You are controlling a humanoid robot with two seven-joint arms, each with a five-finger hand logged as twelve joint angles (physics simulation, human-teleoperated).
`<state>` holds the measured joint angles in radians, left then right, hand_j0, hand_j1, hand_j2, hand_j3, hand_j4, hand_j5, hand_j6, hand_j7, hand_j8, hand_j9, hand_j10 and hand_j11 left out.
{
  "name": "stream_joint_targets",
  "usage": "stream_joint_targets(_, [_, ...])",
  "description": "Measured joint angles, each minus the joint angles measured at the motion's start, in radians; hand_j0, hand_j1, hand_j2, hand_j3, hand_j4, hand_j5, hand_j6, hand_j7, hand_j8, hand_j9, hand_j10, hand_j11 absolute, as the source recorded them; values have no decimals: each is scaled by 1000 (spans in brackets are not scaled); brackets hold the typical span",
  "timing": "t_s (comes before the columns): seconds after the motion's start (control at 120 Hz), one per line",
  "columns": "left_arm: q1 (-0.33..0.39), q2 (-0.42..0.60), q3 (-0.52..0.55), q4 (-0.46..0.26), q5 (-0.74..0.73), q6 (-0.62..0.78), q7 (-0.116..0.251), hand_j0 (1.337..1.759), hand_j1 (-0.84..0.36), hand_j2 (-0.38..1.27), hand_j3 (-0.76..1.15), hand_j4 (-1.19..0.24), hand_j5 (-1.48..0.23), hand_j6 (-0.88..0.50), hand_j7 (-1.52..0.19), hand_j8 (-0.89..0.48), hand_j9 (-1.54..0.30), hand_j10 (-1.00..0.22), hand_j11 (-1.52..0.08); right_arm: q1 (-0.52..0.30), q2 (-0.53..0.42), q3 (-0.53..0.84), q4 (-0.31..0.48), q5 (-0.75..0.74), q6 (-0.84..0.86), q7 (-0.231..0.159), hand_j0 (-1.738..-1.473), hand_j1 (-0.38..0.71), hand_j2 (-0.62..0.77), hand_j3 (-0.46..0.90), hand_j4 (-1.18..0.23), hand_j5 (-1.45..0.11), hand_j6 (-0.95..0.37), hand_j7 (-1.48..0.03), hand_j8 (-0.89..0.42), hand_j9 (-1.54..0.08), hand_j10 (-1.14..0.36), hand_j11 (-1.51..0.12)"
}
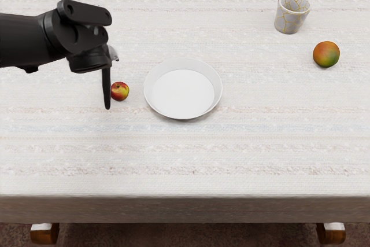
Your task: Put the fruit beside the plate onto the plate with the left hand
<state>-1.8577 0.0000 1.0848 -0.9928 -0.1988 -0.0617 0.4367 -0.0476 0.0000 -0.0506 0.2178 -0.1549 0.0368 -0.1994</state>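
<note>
A small red and yellow apple (119,91) lies on the table just left of the white plate (161,103), a short gap between them. My left hand (99,67) comes in from the left edge on a black arm and hovers over the spot just left of the apple. Its fingers (106,88) point straight down beside the apple, spread loosely, and hold nothing. I cannot tell whether the fingers touch the apple. The plate has nothing on it.
A mango-like orange and green fruit (326,54) lies at the far right. A pale mug with yellow cracked lines (291,14) stands at the back right. The table's front edge runs across the lower part of the view.
</note>
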Motion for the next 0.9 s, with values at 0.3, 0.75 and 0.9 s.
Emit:
stream_joint_targets(0.3, [67,0,-21,0,31,198,0,1658,269,14,0,-69,-88,-69,-88,-69,-88,-68,-88,0,0,0,0,0,0,0,-1658,-322,-5,0,-22,-29,-22,-29,-22,-29,-22,-29])
stream_joint_targets(0.75, [112,0,-74,-11,59,218,0,1658,166,31,0,-154,-199,-155,-199,-155,-199,-154,-199,0,0,0,0,0,0,0,-1658,-322,-5,0,-22,-29,-22,-29,-22,-29,-22,-29])
stream_joint_targets(0.9, [125,0,-72,-10,64,225,0,1658,110,41,0,-201,-260,-202,-260,-201,-260,-201,-260,0,0,0,0,0,0,0,-1658,-322,-5,0,-22,-29,-22,-29,-22,-29,-22,-29])
